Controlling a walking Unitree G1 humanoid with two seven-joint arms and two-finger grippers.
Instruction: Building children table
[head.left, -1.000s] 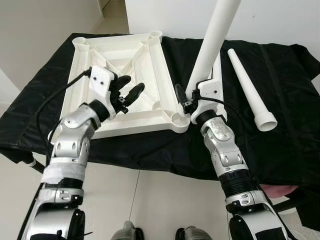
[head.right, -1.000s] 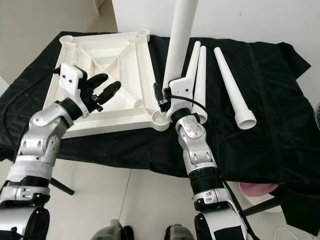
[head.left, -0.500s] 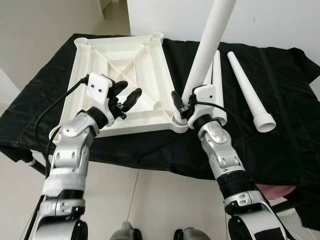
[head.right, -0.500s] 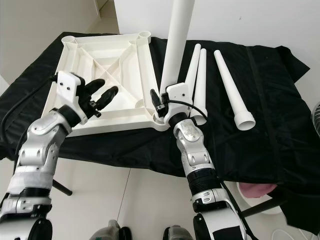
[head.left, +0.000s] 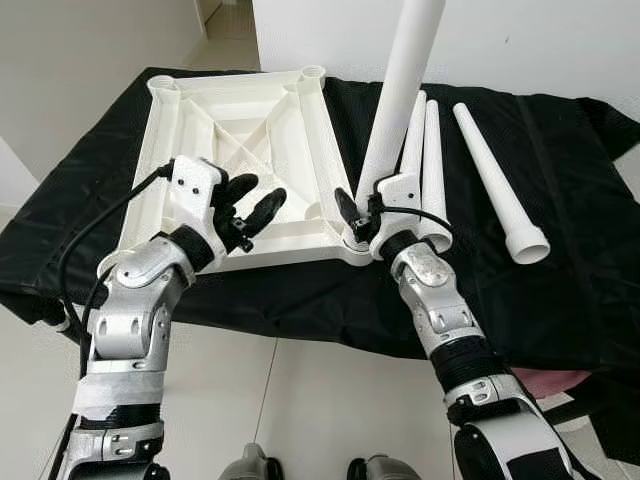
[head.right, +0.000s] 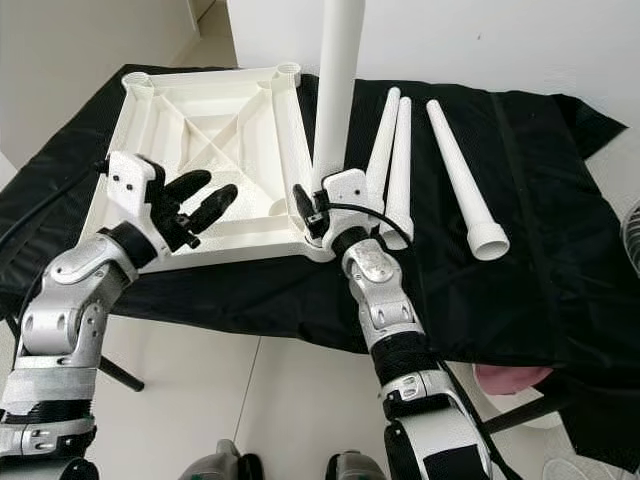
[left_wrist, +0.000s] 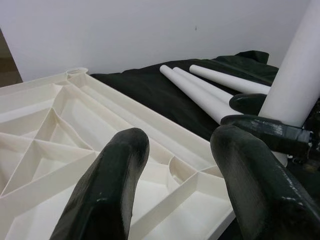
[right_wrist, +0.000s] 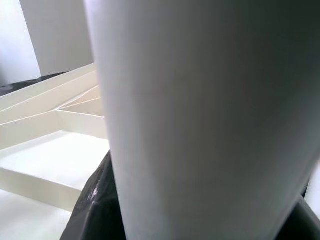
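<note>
A white plastic tabletop (head.left: 235, 120) lies upside down on black cloth, ribs up, with round sockets at its corners. My right gripper (head.left: 357, 212) is shut on a long white table leg (head.left: 397, 90), held nearly upright with its lower end at the near right corner socket (head.left: 352, 240). The leg (right_wrist: 200, 115) is very close in the right wrist view. My left gripper (head.left: 252, 203) hovers open over the near left part of the tabletop, holding nothing; its fingers (left_wrist: 110, 185) are spread in the left wrist view.
Three more white tapered legs lie on the cloth to the right of the tabletop: two (head.left: 425, 150) side by side and one (head.left: 497, 180) apart. The black cloth (head.left: 560, 280) drapes over the supporting surface's near edge. Pale floor lies below.
My right gripper has shifted left and tipped the leg more upright over the corner socket. My left gripper has moved slightly and stays open.
</note>
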